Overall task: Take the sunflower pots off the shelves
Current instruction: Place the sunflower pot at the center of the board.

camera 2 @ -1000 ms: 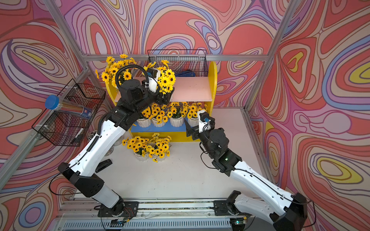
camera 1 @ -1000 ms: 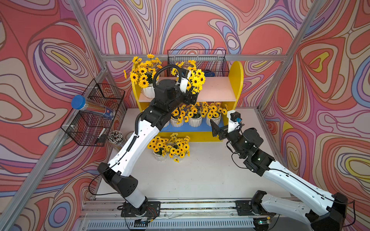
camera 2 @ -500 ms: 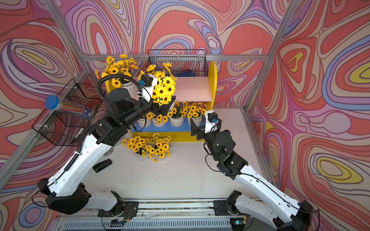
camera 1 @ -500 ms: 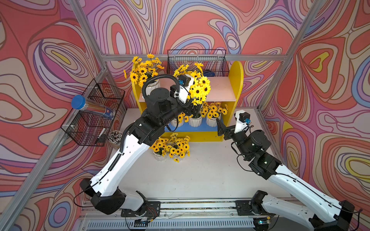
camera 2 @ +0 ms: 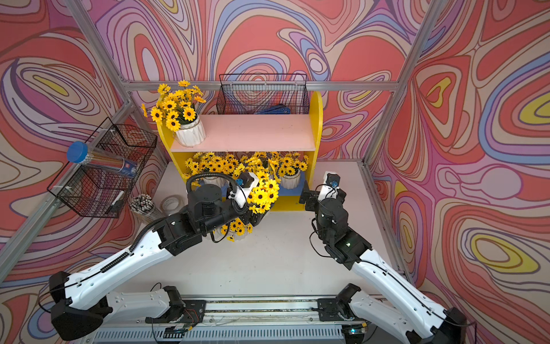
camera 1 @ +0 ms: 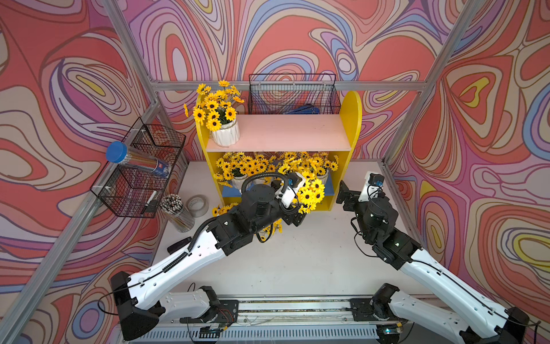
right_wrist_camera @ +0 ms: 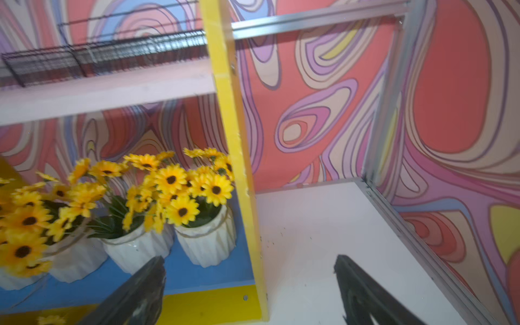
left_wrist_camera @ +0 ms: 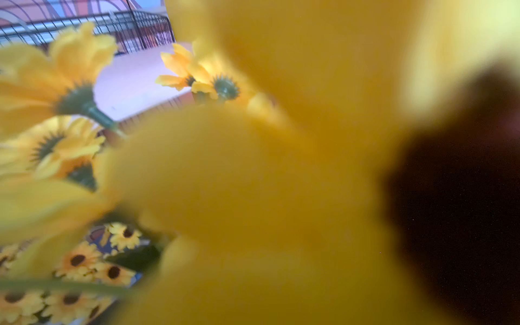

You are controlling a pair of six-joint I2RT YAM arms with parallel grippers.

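step: left gripper [camera 1: 294,219] looks clamped on a sunflower pot [camera 1: 312,193] (pot body hidden under blooms, so grip = my guess), hanging at 6 o'clock of the shelves [camera 1: 354,119] | next: prob set it down by the table pots [camera 2: 236,227], then let go | right gripper [right_wrist_camera: 249,259] jaws spread, empty, at shelves' 4 o'clock | views: top has pink-board pot [camera 1: 225,135] at 9 o'clock end; R wrist shows blue-board pots [right_wrist_camera: 205,239]; L wrist = just petals

The yellow shelves [camera 1: 352,119] are standing upright at upper centre. A top pot [camera 1: 225,135], white and ribbed, is sitting at the pink board's [camera 1: 285,134] left end. Lower pots [right_wrist_camera: 206,244] are crowding the blue board [right_wrist_camera: 180,270], sunflowers bunched together. A mid-air pot [camera 1: 312,192] is hanging just in front, only its blooms showing.
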